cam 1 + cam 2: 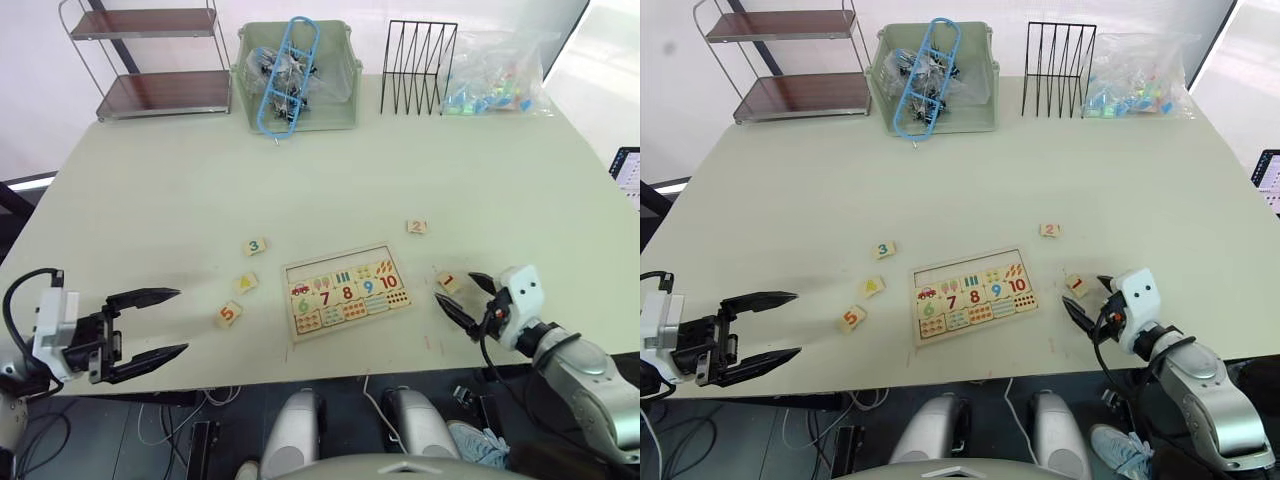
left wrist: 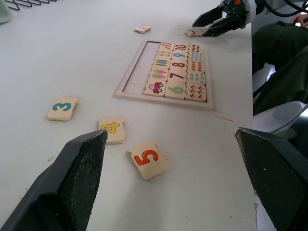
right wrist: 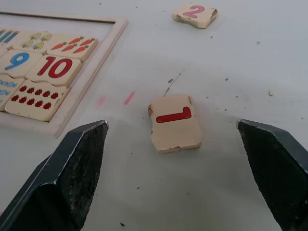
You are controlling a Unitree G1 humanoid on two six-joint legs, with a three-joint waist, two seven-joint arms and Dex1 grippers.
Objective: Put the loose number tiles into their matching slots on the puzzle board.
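The board (image 1: pixel 346 291) lies flat near the middle of the table's (image 1: pixel 180 190) front edge, its rows of 6 to 10, pictures and dots already filled. The row of slots (image 1: pixel 335 263) along its far long edge is bare, so no loose tile has been seated yet.

All five tiles lie flat on the table, digits up, scattered on both sides of the board. Tile 1 (image 3: pixel 174 122) and tile 2 (image 1: pixel 417 227) sit toward the table's right edge, tile 2 farther from the front. Tile 3 (image 1: pixel 255 246), tile 4 (image 1: pixel 245 284) and tile 5 (image 1: pixel 228 314) lie toward the left edge, tile 5 nearest the front.

The right gripper (image 1: pixel 462 297) hovers low over the front right part of the table with its fingers (image 3: pixel 72 168) spread wide on either side of tile 1, apart from it. That looks like lining up for a pinch, since tile 1 is the nearest piece on that arm's side. The tile lies a little skewed, so the grip may need care.

The left gripper (image 1: pixel 148 325) waits near the front left corner, fingers (image 2: pixel 72 178) also spread and empty, aimed toward tiles 4 and 5, which are its likely picks. It holds well clear of them.
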